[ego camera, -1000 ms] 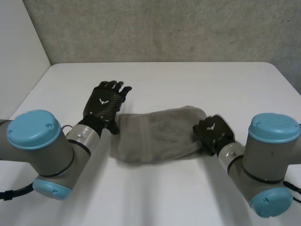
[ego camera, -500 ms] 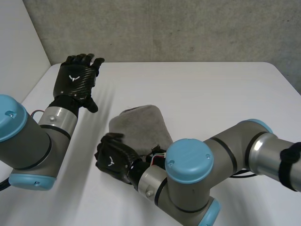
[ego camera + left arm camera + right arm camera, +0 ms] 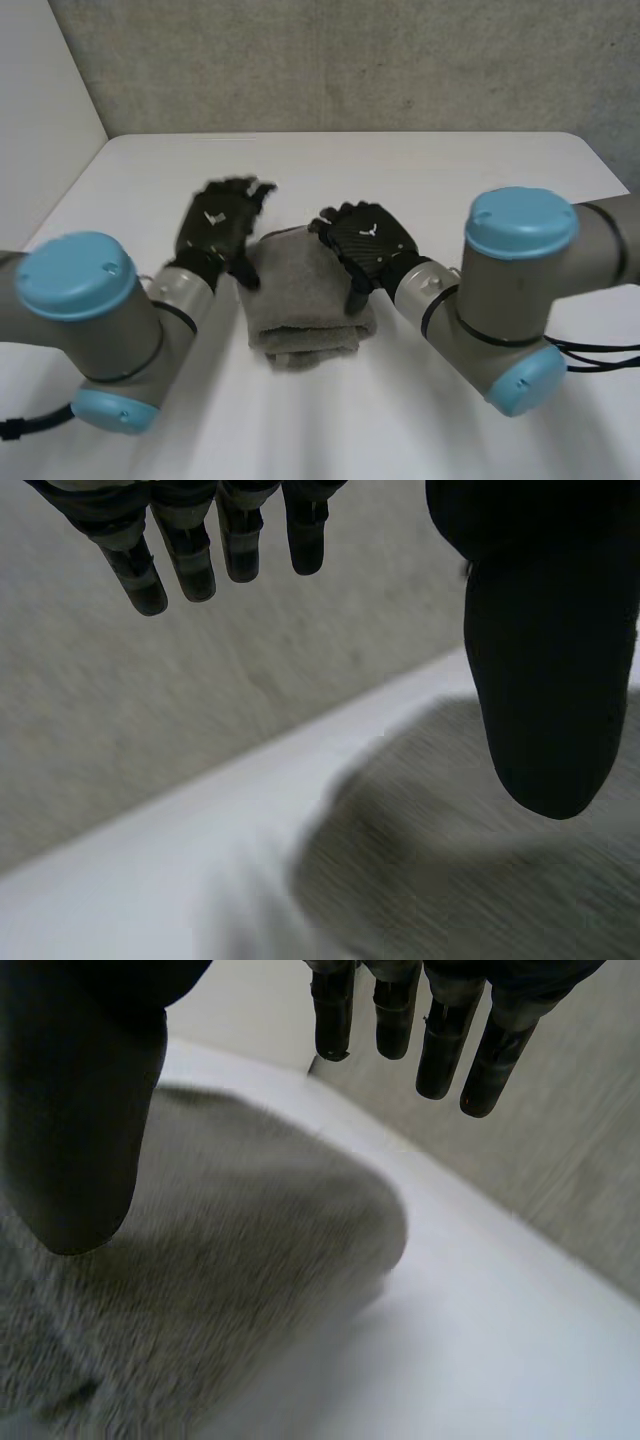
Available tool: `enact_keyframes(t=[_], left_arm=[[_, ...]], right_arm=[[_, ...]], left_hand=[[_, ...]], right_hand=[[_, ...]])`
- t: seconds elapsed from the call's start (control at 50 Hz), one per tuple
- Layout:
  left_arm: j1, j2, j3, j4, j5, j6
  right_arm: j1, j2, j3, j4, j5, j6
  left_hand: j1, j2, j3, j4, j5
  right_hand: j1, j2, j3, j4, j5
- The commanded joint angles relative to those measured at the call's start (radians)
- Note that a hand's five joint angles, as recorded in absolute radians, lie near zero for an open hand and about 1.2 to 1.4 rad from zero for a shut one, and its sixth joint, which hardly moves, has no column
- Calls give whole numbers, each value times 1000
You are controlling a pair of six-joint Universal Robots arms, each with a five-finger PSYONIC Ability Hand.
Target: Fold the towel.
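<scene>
**Both hands swung back in next to the towel**

Half a second ago the left hand (image 3: 215,228) was way up in the upper left of the head view. Now it's come down to the middle, just left of the towel (image 3: 300,305). The right hand (image 3: 368,240) was low at the towel's lower left. It's now pulled back to just right of centre, over the towel's upper right part.

The towel itself went from a long strip a second ago to a short, thick bundle, doubled over. It sits in the middle of the white table (image 3: 450,170), between the two hands.

Left wrist view: fingers (image 3: 185,550) hang straight and spread, thumb well apart from them, nothing in the grasp. The towel lies below the thumb, with bare table beyond it.

Right wrist view is the same deal: fingers (image 3: 440,1030) straight, thumb off to the side, nothing pinched, towel spread under the palm. From the head view the thumb points down at the towel's right edge, but I can't tell if it's actually touching.
</scene>
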Motion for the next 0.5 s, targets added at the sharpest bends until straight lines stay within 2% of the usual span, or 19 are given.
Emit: enact_keyframes(t=[0.02, 0.08, 0.14, 0.18, 0.2, 0.24, 0.26, 0.28, 0.3, 0.32, 0.34, 0.38, 0.42, 0.5], left_arm=[[-35, -84, -9, -53, -4, 9], [-33, -78, -1, -62, -7, 9], [-30, -4, 10, -82, -7, 8], [-29, 38, 14, -90, -8, 8], [-29, 38, 14, -90, -8, 8], [-24, 125, 18, -110, -10, 5], [-24, 126, 18, -110, -10, 5], [-24, 176, 19, -125, -10, 3], [-24, 234, 25, -154, -18, 0], [-24, 235, 25, -154, -18, 0], [-23, 279, 28, -183, -31, 0], [-16, 325, 33, -219, -57, -3], [7, 391, 39, -283, -109, -3], [25, 443, 39, -341, -145, -3]], right_arm=[[2, 151, -129, 97, -1, 24], [2, 168, -158, 136, 2, 24], [-8, 111, -147, 140, -1, 28], [-27, -11, -111, 131, 0, 32], [-27, -11, -110, 131, 0, 32], [-42, -129, -75, 105, 50, 49], [-42, -130, -75, 105, 51, 49], [-51, -184, -61, 91, 99, 61], [-51, -185, -61, 91, 100, 61], [-60, -246, -51, 90, 148, 67], [-60, -246, -50, 90, 149, 67], [-73, -347, -23, 106, 236, 66], [-82, -375, -9, 119, 261, 64], [-110, -412, 20, 151, 287, 63]], left_hand=[[26, 29, 30, 29, -4], [29, 32, 32, 32, -1], [26, 29, 30, 29, -4], [23, 26, 27, 26, -7], [23, 26, 27, 26, -7], [17, 20, 21, 20, -13], [17, 20, 21, 20, -13], [17, 20, 21, 20, -13], [14, 17, 18, 18, -16], [14, 17, 18, 17, -16], [14, 17, 18, 17, -16], [8, 11, 12, 12, -22], [8, 11, 12, 12, -22], [5, 8, 9, 9, -24]], right_hand=[[-57, -71, -69, -84, -60], [-57, -71, -69, -84, -60], [-57, -71, -69, -84, -60], [-57, -71, -69, -84, -60], [-57, -71, -69, -84, -60], [-57, -71, -69, -84, -60], [-57, -71, -69, -84, -60], [-57, -71, -69, -84, -60], [-57, -71, -69, -84, -60], [-57, -71, -69, -84, -60], [-57, -71, -69, -84, -60], [-57, -71, -69, -84, -60], [-57, -71, -69, -84, -60], [-57, -71, -69, -84, -60]])
